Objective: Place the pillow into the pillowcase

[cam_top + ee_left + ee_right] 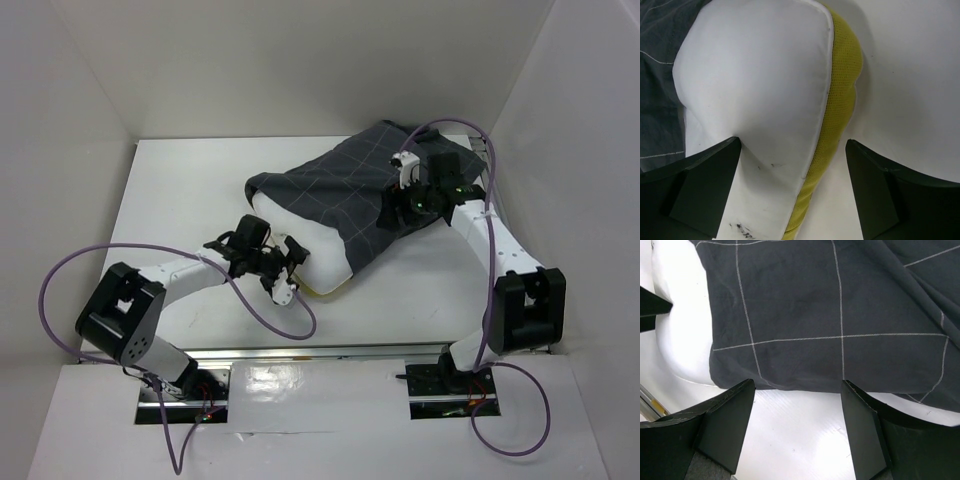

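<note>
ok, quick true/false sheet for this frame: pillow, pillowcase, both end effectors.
1. The pillow is fully inside the pillowcase. False: its near end, with the yellow trim, sticks out.
2. The left end effector is open at the pillow's exposed end. True.
3. The right end effector is shut on the pillowcase. False: it is open, over the pillowcase's edge.
4. The pillowcase is dark with a thin light grid. True.
</note>
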You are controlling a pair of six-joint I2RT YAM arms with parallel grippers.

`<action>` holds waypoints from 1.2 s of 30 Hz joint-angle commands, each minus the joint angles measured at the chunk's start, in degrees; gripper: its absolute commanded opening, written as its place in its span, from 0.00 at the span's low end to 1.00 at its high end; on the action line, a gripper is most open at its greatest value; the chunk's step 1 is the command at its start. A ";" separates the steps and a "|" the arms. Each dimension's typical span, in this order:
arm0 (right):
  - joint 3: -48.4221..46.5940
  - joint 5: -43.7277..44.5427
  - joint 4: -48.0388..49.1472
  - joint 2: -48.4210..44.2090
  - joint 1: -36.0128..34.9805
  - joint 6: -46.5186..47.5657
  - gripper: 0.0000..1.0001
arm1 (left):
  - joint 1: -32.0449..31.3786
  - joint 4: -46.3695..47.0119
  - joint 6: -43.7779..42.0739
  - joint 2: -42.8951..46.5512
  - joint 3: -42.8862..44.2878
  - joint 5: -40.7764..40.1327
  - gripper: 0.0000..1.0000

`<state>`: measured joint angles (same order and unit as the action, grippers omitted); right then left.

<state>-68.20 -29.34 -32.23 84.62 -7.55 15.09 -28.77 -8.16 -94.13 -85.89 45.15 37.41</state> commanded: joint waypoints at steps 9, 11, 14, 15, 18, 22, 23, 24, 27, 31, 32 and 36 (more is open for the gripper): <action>-4.83 -0.98 -0.73 2.04 0.34 -0.33 0.77 | -0.49 15.99 1.67 -5.34 -3.22 3.02 0.98; -4.83 -0.98 -0.73 2.65 0.34 -0.33 0.77 | -0.49 15.99 3.32 -6.66 -2.69 3.02 0.90; -5.45 -0.98 -0.73 3.18 0.34 -0.33 0.77 | -1.54 14.76 7.28 -7.45 0.64 1.79 0.66; -5.45 -0.98 -0.21 3.18 0.34 -0.33 0.77 | -1.55 13.36 7.99 -8.85 2.39 -0.04 0.54; -5.98 -1.51 -0.20 3.71 0.34 -0.33 0.75 | -2.69 14.84 14.13 -9.39 2.93 -2.33 0.00; -6.50 -2.03 0.32 4.24 0.34 -0.33 0.75 | -3.22 10.59 31.06 -10.95 12.36 -5.41 0.00; -7.02 -2.64 0.32 4.24 0.34 -0.33 0.75 | -2.70 7.40 41.12 -12.27 16.34 -6.20 0.00; -7.03 -2.65 0.32 4.24 0.34 -0.33 0.75 | -1.91 4.50 46.96 -13.68 20.47 -6.82 0.00; -6.33 -3.97 0.85 3.54 0.34 -0.94 0.75 | 2.75 -7.20 67.10 -19.48 37.43 -3.31 0.00; -5.80 -5.81 0.85 2.30 -0.36 -0.94 0.75 | 8.11 -11.08 84.87 -23.44 50.80 3.44 0.00; -5.80 -5.81 0.85 1.61 -0.36 -0.94 0.74 | 8.90 -11.08 86.99 -23.97 51.96 4.33 0.00; -6.58 -6.34 2.08 1.07 -0.89 -1.56 0.74 | 10.67 -11.61 93.42 -25.64 55.66 5.57 0.00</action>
<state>-72.36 -33.85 -32.12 88.58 -7.88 14.13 -18.39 -19.42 -13.13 -110.28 97.51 39.59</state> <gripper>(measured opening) 0.745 0.062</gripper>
